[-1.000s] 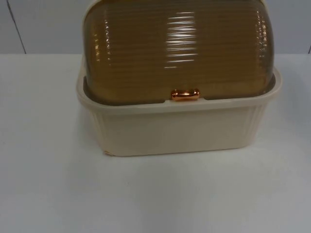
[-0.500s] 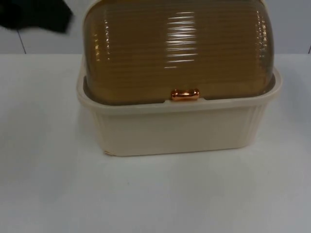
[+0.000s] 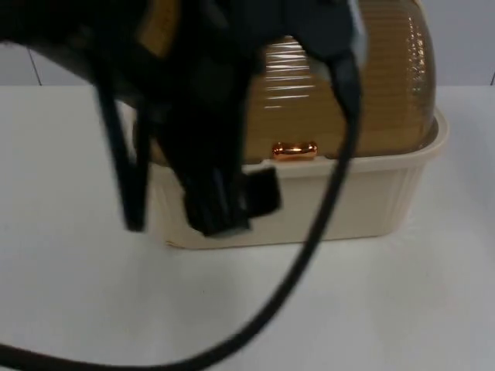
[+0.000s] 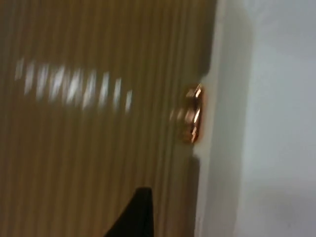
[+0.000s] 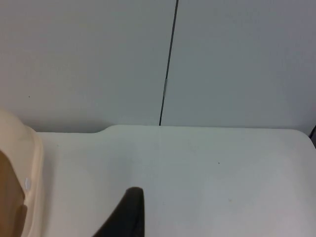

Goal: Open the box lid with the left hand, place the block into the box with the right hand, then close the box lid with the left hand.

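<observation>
My left gripper (image 3: 232, 205) hangs in front of the cream box (image 3: 363, 197), low beside its copper handle (image 3: 295, 151); I cannot tell how my fingers stand there. The ribbed amber lid (image 4: 89, 123) sits shut on the box, which stands on the white bench (image 3: 402, 309). My right arm waits over the bench by the grey partition wall (image 5: 237, 64).

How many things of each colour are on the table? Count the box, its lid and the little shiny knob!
Cream: 1, the box.
Brown see-through: 1, the lid, shut on the box.
Shiny copper: 1, the handle on the lid's front edge.
Total: 3.
</observation>
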You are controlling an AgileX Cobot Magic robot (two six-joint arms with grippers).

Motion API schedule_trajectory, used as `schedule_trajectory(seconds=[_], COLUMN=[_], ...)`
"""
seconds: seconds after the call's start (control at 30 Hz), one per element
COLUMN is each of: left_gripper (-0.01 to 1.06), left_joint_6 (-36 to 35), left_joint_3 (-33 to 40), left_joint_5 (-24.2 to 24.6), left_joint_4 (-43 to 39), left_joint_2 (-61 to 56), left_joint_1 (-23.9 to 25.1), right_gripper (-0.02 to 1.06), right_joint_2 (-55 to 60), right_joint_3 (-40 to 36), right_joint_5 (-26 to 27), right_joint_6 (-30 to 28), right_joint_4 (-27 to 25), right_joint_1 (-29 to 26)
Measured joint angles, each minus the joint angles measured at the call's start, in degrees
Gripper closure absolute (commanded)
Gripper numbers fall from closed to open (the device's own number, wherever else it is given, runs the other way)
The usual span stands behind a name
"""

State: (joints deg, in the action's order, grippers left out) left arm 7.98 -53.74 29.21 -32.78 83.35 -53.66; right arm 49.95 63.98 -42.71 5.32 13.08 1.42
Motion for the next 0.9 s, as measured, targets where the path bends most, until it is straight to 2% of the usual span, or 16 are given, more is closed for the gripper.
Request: schedule_trajectory(seconds=[0.07, 0.13, 0.23, 0.27, 0.37, 0.43, 0.47, 0.57, 0.63, 0.67, 0.77, 0.9], left_gripper=[0.0, 0.0, 0.0, 0.0, 0.0, 0.0, 0.0, 0.0, 0.0, 0.0, 0.0, 0.0], left_joint_6=[-0.1, -0.1, -2.9, -2.9, -11.9, -20.6, -20.6, -34.6, -42.8, -42.8, -51.1, -54.1], left_joint_3=[0.0, 0.0, 0.0, 0.0, 0.0, 0.0, 0.0, 0.0, 0.0, 0.0, 0.0, 0.0], left_joint_5=[-2.0, -1.8, 0.0, 0.0, -0.1, 0.3, 0.3, 4.2, 8.7, 8.7, 12.5, 12.4], left_joint_4=[-2.2, -4.3, -13.2, -13.2, -23.0, -31.6, -31.6, -44.3, -53.1, -53.1, -62.4, -64.6], left_joint_2=[3.3, 4.8, 8.3, 8.3, 10.0, 11.5, 11.5, 14.2, 16.4, 16.4, 18.8, 20.1], left_joint_1=[-0.3, -0.8, -4.1, -4.1, -7.1, -8.6, -8.6, -9.4, -9.4, -9.4, -9.4, -9.4], right_gripper=[0.0, 0.0, 0.0, 0.0, 0.0, 0.0, 0.0, 0.0, 0.0, 0.0, 0.0, 0.0], right_joint_2=[0.0, 0.0, 0.0, 0.0, 0.0, 0.0, 0.0, 0.0, 0.0, 0.0, 0.0, 0.0], right_joint_3=[0.0, 0.0, 0.0, 0.0, 0.0, 0.0, 0.0, 0.0, 0.0, 0.0, 0.0, 0.0], right_joint_5=[0.0, 0.0, 0.0, 0.0, 0.0, 0.0, 0.0, 0.0, 0.0, 0.0, 0.0, 0.0], right_joint_6=[0.0, 0.0, 0.0, 0.0, 0.0, 0.0, 0.0, 0.1, 0.3, 0.3, 0.3, 0.3], right_joint_4=[0.0, 0.0, 1.0, 1.0, 1.6, 1.7, 1.7, 3.0, 3.6, 3.6, 4.4, 4.4], right_joint_1=[0.0, 0.0, 0.0, 0.0, 0.0, 0.0, 0.0, 0.0, 0.0, 0.0, 0.0, 0.0])
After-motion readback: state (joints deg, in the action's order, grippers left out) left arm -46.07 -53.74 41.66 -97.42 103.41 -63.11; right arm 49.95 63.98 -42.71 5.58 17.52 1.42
